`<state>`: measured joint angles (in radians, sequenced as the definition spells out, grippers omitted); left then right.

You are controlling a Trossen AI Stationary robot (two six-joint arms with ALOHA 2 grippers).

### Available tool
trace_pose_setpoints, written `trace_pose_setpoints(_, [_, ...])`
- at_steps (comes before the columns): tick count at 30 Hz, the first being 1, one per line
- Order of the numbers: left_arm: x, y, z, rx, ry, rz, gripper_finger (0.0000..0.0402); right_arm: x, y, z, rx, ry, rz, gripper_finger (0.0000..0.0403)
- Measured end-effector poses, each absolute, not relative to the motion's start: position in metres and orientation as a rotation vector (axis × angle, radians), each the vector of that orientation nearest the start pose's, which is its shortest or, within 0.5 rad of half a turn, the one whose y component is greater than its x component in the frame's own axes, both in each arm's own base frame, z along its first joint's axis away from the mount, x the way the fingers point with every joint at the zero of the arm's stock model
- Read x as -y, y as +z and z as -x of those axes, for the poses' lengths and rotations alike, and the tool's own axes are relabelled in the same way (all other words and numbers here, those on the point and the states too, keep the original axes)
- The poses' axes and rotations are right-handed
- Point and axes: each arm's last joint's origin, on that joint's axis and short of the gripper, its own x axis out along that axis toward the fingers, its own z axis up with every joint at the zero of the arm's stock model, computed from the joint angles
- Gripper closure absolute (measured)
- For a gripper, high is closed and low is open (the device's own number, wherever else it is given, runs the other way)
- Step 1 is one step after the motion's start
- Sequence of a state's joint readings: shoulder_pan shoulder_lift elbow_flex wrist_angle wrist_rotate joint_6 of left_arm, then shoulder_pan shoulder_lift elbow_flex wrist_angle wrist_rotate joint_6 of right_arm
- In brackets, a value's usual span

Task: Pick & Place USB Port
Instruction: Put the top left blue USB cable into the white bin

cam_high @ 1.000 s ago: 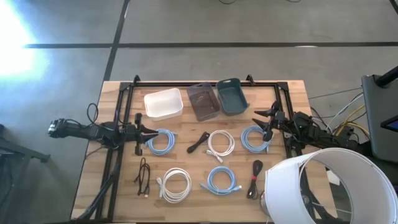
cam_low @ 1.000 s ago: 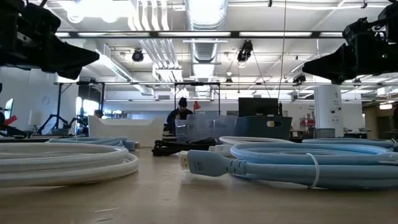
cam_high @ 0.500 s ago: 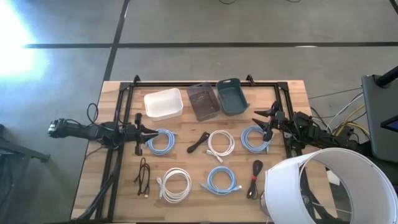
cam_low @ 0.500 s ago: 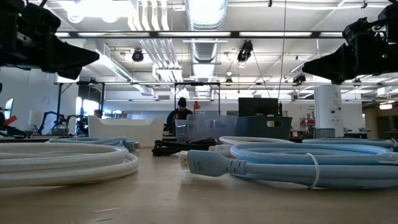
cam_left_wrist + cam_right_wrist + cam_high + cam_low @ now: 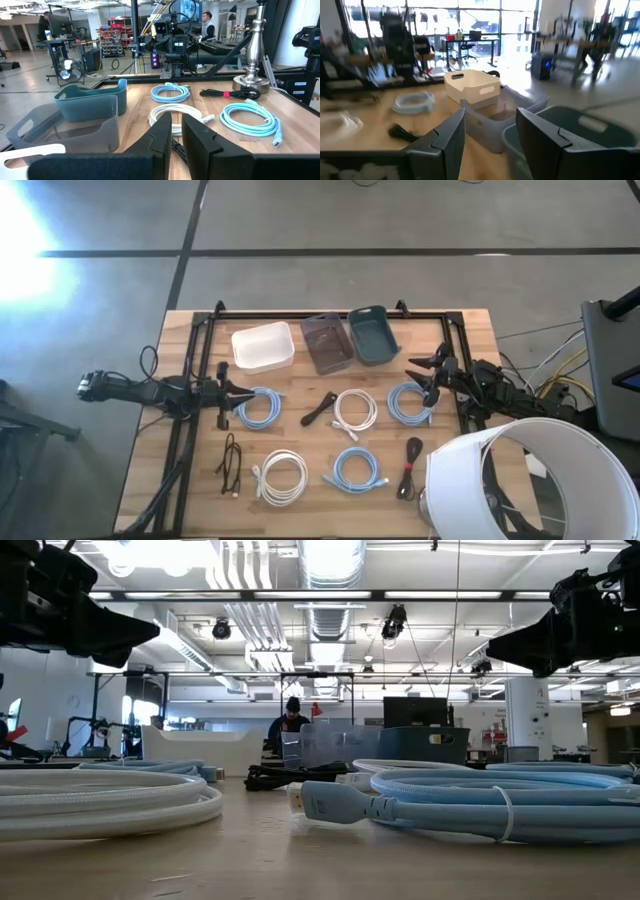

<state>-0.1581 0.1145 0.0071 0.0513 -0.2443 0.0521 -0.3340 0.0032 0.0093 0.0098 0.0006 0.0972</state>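
Cables lie coiled across your wooden bench (image 5: 470, 330), none gripped. Left tool (image 5: 224, 393) hovers at the bench's left side beside a light-blue cable coil (image 5: 259, 408), fingers nearly pressed together with a thin gap. Right tool (image 5: 424, 374) hovers at the right side above another light-blue coil (image 5: 409, 402), fingers partly open. White rectangular plastic bin (image 5: 263, 346), clear grey bin (image 5: 326, 342) and teal bin (image 5: 372, 333) sit in a row along the far edge. Black USB cable (image 5: 318, 409) lies mid-bench.
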Motion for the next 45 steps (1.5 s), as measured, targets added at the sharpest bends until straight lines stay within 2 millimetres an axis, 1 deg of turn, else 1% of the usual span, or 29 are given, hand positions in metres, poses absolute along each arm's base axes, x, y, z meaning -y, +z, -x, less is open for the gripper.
trace_pose_setpoints(2, [0.009, 0.162, -0.103, -0.057, 0.085, -0.063, 0.0354, 0.032, 0.167, -0.092, 0.056, -0.331, -0.235, 0.0234])
trace_pose_setpoints(4, [0.009, 0.162, -0.103, -0.057, 0.085, -0.063, 0.0354, 0.032, 0.168, -0.092, 0.077, -0.330, -0.323, 0.0234])
trace_pose_setpoints(8, [0.009, 0.162, -0.103, -0.055, 0.085, -0.058, 0.0354, 0.032, 0.172, -0.092, 0.110, -0.325, -0.285, 0.0234])
trace_pose_setpoints(13, [0.009, 0.164, -0.103, -0.026, 0.087, 0.010, 0.0354, 0.032, 0.173, -0.092, 0.101, -0.331, -0.135, 0.0234])
trace_pose_setpoints(15, [0.009, 0.164, -0.103, -0.027, 0.087, 0.036, 0.0354, 0.032, 0.175, -0.091, 0.127, -0.327, -0.161, 0.0234])
trace_pose_setpoints(18, [0.009, 0.164, -0.103, -0.024, 0.088, 0.087, 0.0354, 0.032, 0.177, -0.091, 0.166, -0.317, -0.272, 0.0234])
trace_pose_setpoints(22, [0.009, 0.164, -0.103, -0.033, 0.089, 0.099, 0.0354, 0.032, 0.178, -0.091, 0.186, -0.308, -0.362, 0.0234])
trace_pose_setpoints(25, [0.009, 0.164, -0.103, -0.030, 0.089, 0.113, 0.0354, 0.032, 0.177, -0.092, 0.178, -0.311, -0.350, 0.0234])
trace_pose_setpoints(29, [0.009, 0.167, -0.104, 0.009, 0.094, 0.150, 0.0348, 0.034, 0.176, -0.092, 0.164, -0.380, -0.281, 0.0234])
trace_pose_setpoints(31, [0.009, 0.170, -0.104, 0.040, 0.094, 0.150, 0.0335, 0.035, 0.176, -0.092, 0.151, -0.400, -0.242, 0.0234])
trace_pose_setpoints(33, [0.009, 0.172, -0.105, 0.042, 0.118, 0.147, 0.0312, 0.035, 0.175, -0.093, 0.139, -0.403, -0.214, 0.0234])
trace_pose_setpoints(37, [0.006, 0.170, -0.107, -0.025, 0.212, 0.150, 0.0250, 0.035, 0.174, -0.094, 0.117, -0.402, -0.190, 0.0234])
trace_pose_setpoints(41, [0.006, 0.169, -0.113, -0.100, 0.259, 0.128, 0.0194, 0.035, 0.175, -0.097, 0.113, -0.373, -0.147, 0.0234])
trace_pose_setpoints(43, [0.007, 0.173, -0.117, -0.144, 0.277, 0.113, 0.0178, 0.035, 0.177, -0.099, 0.123, -0.336, -0.122, 0.0234])
trace_pose_setpoints(45, [0.007, 0.178, -0.121, -0.218, 0.290, 0.088, 0.0171, 0.034, 0.179, -0.101, 0.132, -0.292, -0.091, 0.0234])
